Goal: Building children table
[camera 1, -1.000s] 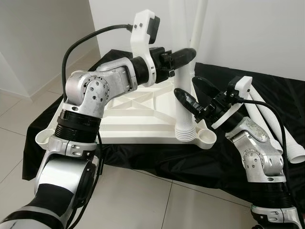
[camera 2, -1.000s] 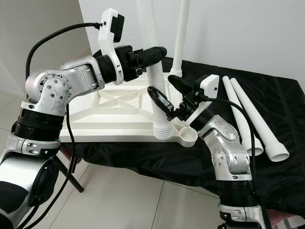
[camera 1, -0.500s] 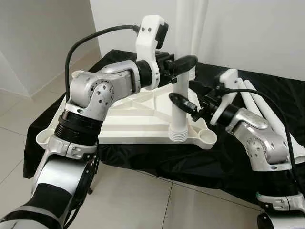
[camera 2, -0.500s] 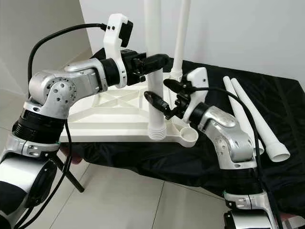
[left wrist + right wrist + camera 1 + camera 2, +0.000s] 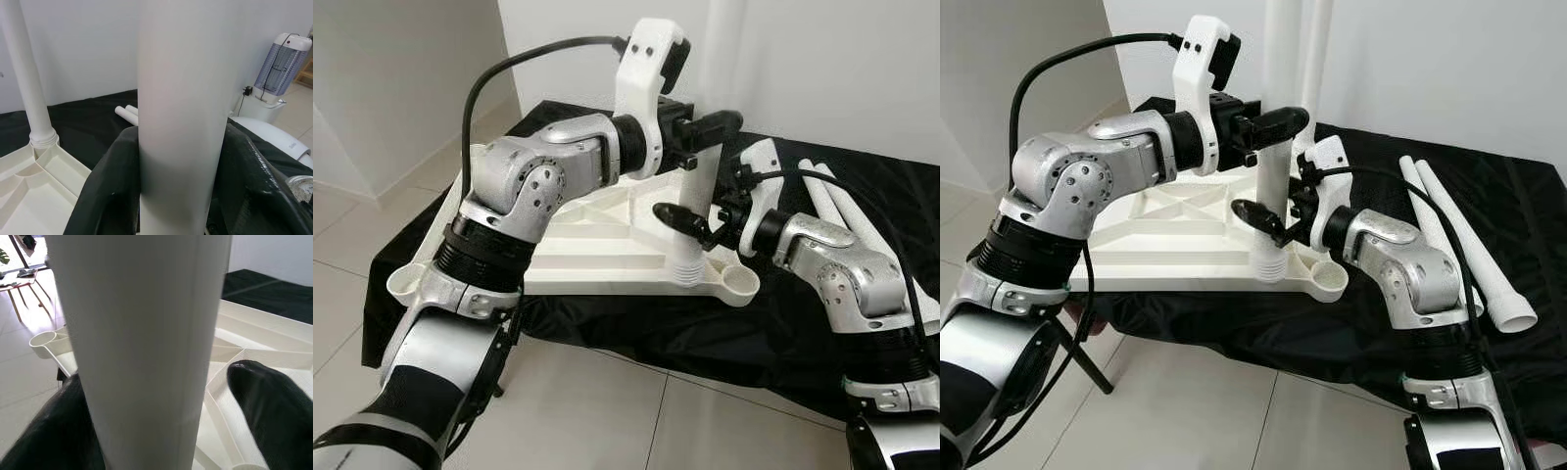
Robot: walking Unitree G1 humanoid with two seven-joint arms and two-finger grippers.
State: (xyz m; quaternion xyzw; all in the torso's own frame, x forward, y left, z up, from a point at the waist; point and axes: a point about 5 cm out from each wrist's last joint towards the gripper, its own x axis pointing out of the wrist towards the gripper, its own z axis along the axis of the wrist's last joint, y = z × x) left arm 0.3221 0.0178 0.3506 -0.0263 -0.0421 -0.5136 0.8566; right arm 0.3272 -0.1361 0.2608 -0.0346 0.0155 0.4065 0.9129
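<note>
The upright leg [image 5: 1276, 147] is cut off by the top edge, so its upper end cannot be seen. The left gripper [image 5: 710, 125] hides a part of this leg. The far finger of the right gripper [image 5: 1278, 211] is behind the leg, so its contact cannot be judged. The two loose legs [image 5: 1464, 250] on the black cloth [image 5: 1361, 323] are partly covered by the right arm [image 5: 1400, 264].
</note>
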